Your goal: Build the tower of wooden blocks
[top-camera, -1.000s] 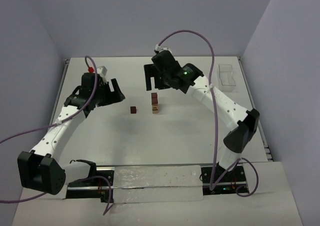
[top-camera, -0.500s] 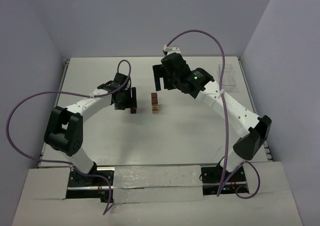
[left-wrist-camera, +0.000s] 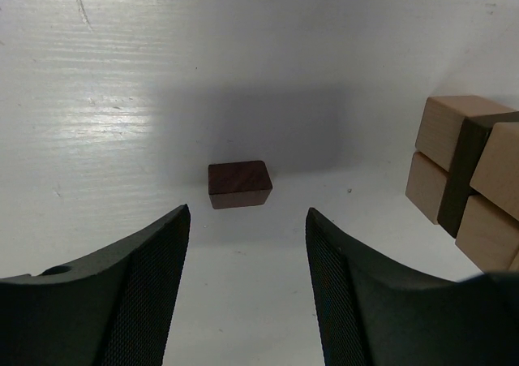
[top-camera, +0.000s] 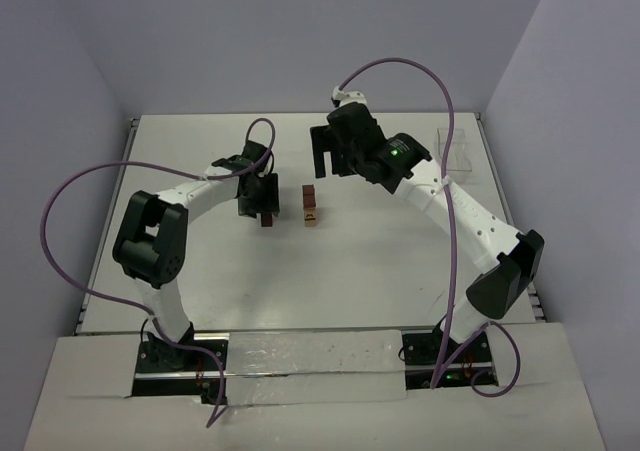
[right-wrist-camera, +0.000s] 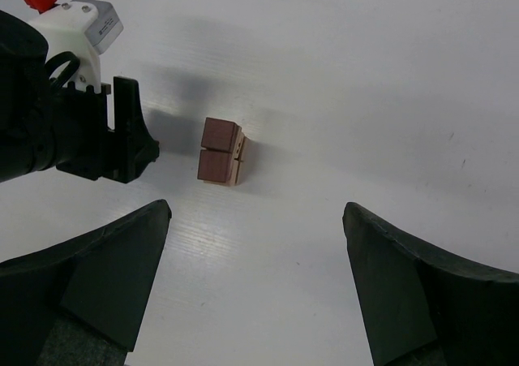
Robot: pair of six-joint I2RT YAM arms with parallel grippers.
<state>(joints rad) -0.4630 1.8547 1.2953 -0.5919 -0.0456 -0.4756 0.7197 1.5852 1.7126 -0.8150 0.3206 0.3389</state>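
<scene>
The loose brown block lies flat on the white surface, just left of the tower and apart from it. The left jaws hang right over this block, spread, with nothing between them. In the left wrist view the block sits in line with the gap, a little beyond the two dark fingertips, touching neither. The tower, a short stack of tan and brown cubes, stands off to the right in that view. The right jaws hover behind the tower, spread wide and empty. From the right wrist the tower lies ahead of the gap, nearer the left-hand finger.
</scene>
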